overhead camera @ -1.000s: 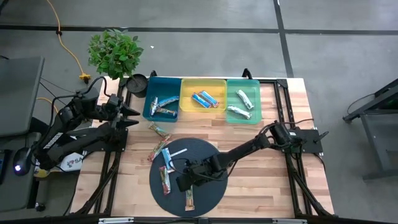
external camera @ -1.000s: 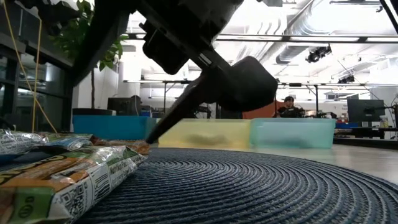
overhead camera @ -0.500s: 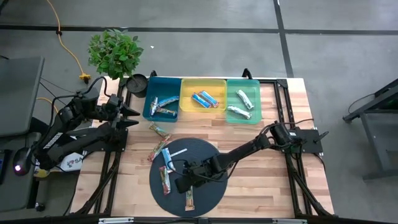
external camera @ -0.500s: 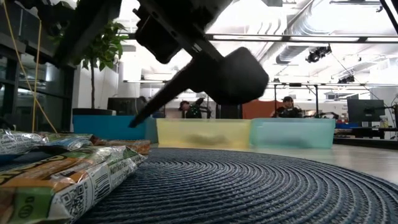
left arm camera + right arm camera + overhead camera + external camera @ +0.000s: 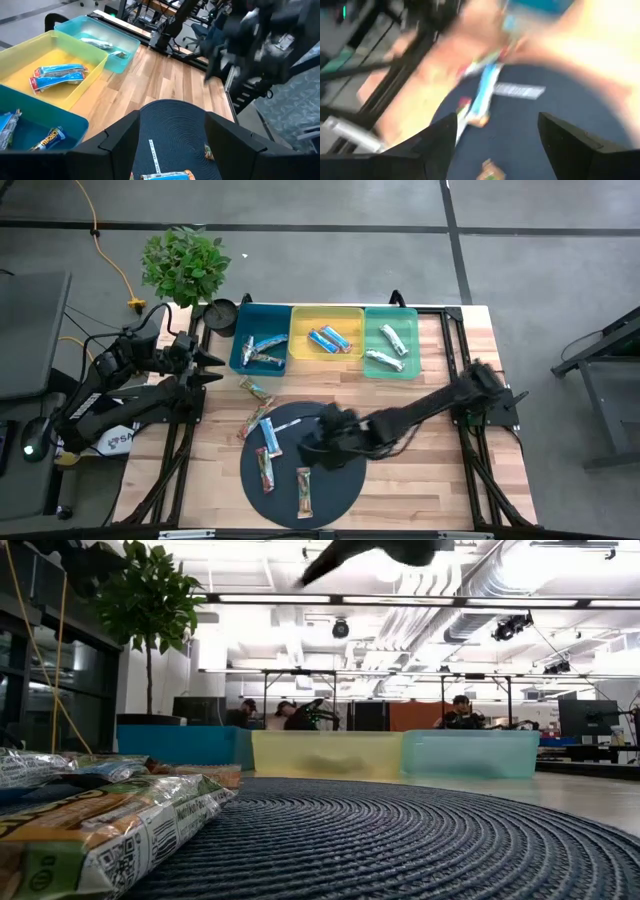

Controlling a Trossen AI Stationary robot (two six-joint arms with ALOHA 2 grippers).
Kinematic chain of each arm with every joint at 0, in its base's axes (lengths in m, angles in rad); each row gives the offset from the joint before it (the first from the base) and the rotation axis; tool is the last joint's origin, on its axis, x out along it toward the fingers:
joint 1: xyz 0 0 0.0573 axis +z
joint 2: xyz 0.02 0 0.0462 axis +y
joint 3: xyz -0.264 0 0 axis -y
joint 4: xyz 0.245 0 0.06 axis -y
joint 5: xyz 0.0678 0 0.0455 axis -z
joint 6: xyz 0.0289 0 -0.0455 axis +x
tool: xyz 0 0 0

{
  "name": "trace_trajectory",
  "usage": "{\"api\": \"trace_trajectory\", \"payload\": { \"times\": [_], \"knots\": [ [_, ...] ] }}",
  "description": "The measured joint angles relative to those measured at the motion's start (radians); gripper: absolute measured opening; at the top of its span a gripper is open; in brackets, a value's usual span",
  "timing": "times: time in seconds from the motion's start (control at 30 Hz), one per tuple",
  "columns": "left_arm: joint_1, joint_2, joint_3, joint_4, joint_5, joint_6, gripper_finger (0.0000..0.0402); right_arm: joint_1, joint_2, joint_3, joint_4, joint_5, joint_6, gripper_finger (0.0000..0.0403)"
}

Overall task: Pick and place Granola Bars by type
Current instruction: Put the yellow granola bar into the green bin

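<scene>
Three granola bars lie flat on the round dark mat (image 5: 340, 480): a blue one (image 5: 268, 435) and two multicolour ones (image 5: 263, 468) (image 5: 304, 492). Two more multicolour bars (image 5: 255, 390) (image 5: 252, 420) rest on the wood left of the mat. Sorted bars lie in the blue bin (image 5: 262, 340), the yellow bin (image 5: 327, 338) and the green bin (image 5: 390, 342). My right gripper (image 5: 322, 432) (image 5: 495, 150) hovers open and empty above the mat's far part, blurred. My left gripper (image 5: 205, 365) (image 5: 172, 145) waits open beside the blue bin.
A thin white strip (image 5: 285, 425) lies on the mat near the blue bar. A plant (image 5: 185, 265) in a black pot stands on the table's far-left corner. Bare wood (image 5: 430, 470) stretches right of the mat. People sit in the room behind.
My right gripper has risen from just above the mat's middle, high enough that only a fingertip shows at the top of the low view, and swung toward the far and right side. The bars on the mat stay where they were.
</scene>
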Motion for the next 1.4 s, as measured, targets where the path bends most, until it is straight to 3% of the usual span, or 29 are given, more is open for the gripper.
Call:
{"api": "trace_trajectory", "payload": {
  "times": [0.1, 0.23, 0.43, 0.7, 0.97, 1.2, 1.4],
  "knots": [
    [0.0, 0.0, 0.0, 0.002, -0.001, 0.005, 0.0218, 0.029, -0.114, 0.0, -0.167, 0.184, -0.021, 0.026],
    [0.0, 0.0, 0.0, 0.013, -0.031, 0.024, 0.0218, 0.059, -0.262, -0.029, -0.342, 0.342, -0.021, 0.026],
    [0.0, -0.002, -0.007, 0.019, -0.044, 0.02, 0.0218, 0.073, -0.525, -0.258, -0.305, 0.47, -0.083, 0.026],
    [0.0, -0.023, -0.131, 0.183, 0.009, -0.334, 0.0218, 0.068, -0.902, -0.673, -0.073, 0.454, -0.203, 0.026],
    [-0.025, -0.022, -0.138, 0.384, -0.049, -0.59, 0.0218, 0.068, -1.183, -0.922, 0.065, 0.389, -0.353, 0.026],
    [-0.214, 0.039, -0.004, 0.362, -0.138, -0.654, 0.0216, 0.068, -1.357, -0.998, 0.069, 0.359, -0.448, 0.026],
    [-0.449, 0.226, 0.107, 0.383, -0.37, -0.573, 0.0188, 0.068, -1.439, -1.001, 0.07, 0.346, -0.539, 0.026]
  ]
}}
